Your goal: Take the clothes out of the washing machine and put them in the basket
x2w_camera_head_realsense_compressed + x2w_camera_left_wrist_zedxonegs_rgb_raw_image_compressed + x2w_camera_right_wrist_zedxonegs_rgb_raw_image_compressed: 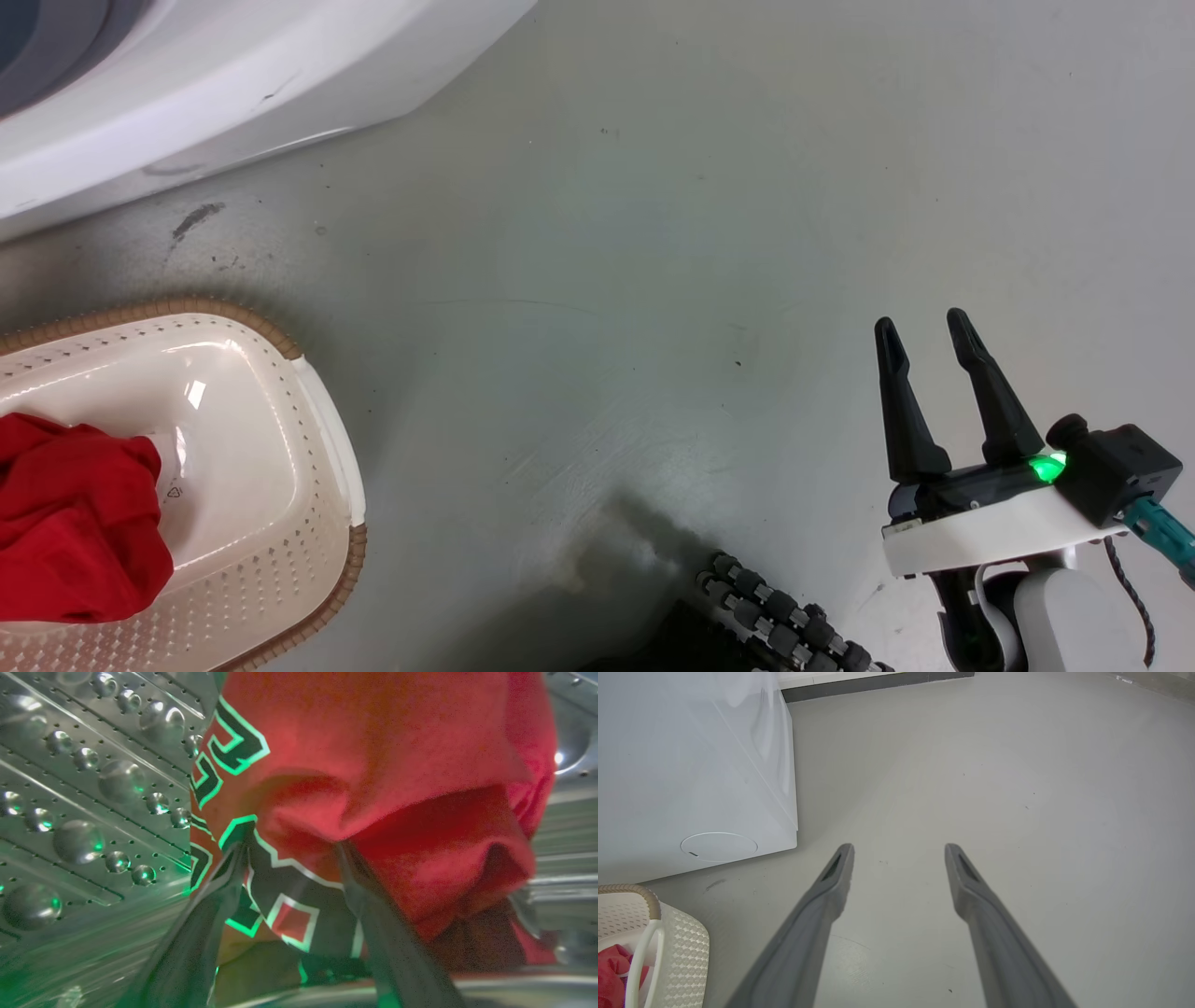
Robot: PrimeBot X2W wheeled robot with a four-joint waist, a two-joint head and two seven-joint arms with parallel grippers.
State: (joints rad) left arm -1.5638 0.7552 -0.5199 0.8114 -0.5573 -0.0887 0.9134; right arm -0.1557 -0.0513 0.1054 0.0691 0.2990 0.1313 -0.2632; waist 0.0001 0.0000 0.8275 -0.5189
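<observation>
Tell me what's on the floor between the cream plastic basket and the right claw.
Nothing: in the head view the stretch from the oval cream perforated basket to the right claw is bare grey floor.

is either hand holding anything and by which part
Right hand: open, nothing held. Left hand straddles a lettered fold of the jersey in the drum; whether it grips cannot be told.

The red jersey point(373, 742) is behind the fingertips of the left end effector point(293, 851).
</observation>
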